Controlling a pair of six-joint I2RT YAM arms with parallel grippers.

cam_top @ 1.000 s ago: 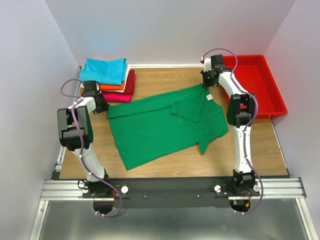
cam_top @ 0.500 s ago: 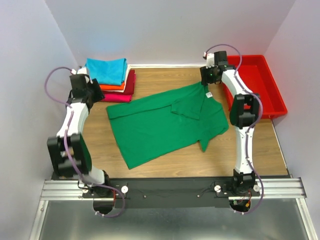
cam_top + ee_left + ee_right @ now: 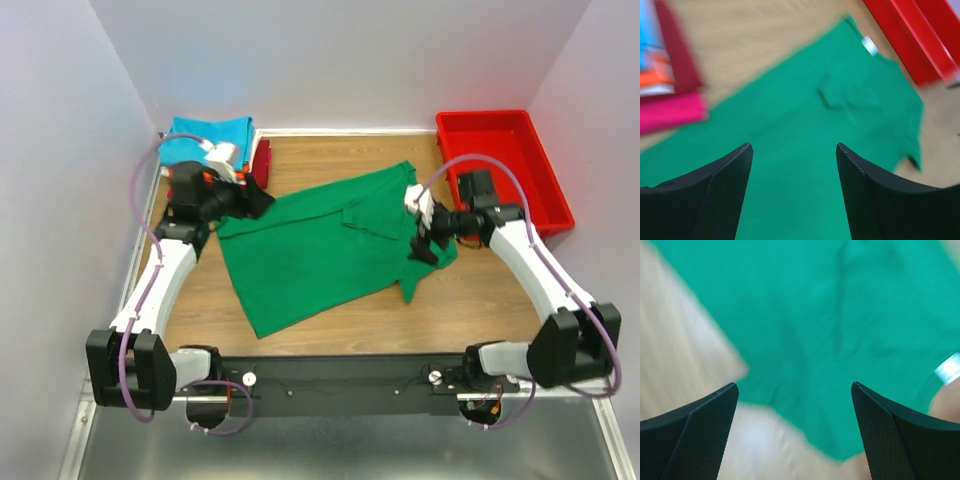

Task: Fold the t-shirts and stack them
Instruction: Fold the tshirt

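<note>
The green tee (image 3: pixel 320 250) lies spread flat on the table (image 3: pixel 500 300), one layer thick save for a fold near the collar. It is askew: its long axis runs from the near left to the far right, with the label (image 3: pixel 869 45) at the far right end.

The left gripper (image 3: pixel 252 197) hangs over the tee's far left corner. Its fingers are apart with nothing between them. In the left wrist view the cloth spreads below and ahead of the fingertips, and the collar end lies well ahead and to the right.

The right gripper (image 3: pixel 425 243) hangs over the right side of the tee, near the sleeve and collar. Its fingers are spread wide and hold nothing. Cloth fills the space below them, the label is just off to one side, and the bare edge of the tee lies towards the other.

Each arm is nearest its own end, so a fold across the long axis would probably need both.

The stack (image 3: pixel 215 135) of folded tees sits just behind the left fingers, close enough to be brushed. The tray (image 3: pixel 500 120) stands just beyond the right fingers. Bare wood near the arms leaves room to drag the tee square.
</note>
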